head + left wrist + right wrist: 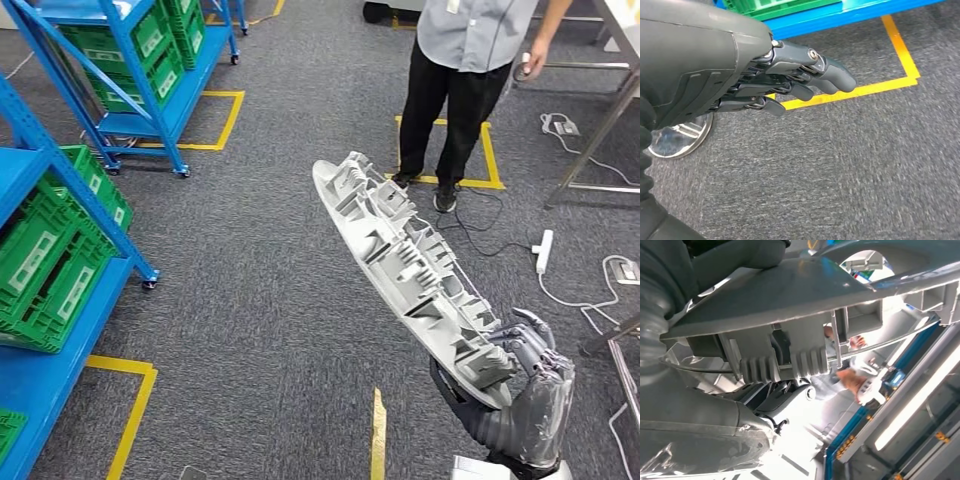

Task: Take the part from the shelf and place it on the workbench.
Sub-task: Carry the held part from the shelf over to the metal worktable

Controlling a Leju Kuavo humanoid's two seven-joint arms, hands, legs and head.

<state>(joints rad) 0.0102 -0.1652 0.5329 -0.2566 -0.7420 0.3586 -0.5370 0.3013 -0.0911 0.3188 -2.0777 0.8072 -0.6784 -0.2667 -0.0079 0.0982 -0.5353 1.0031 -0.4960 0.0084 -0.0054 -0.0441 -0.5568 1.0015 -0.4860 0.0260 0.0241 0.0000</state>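
The right hand (528,385) holds the long grey part (411,265) above grey carpet (249,320).

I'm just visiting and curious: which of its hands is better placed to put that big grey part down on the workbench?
The right hand: it already grips the grey part by one end. The left hand hangs over the carpet, fingers extended, holding nothing.

Person (460,80) ahead (shelves (68,250) left)
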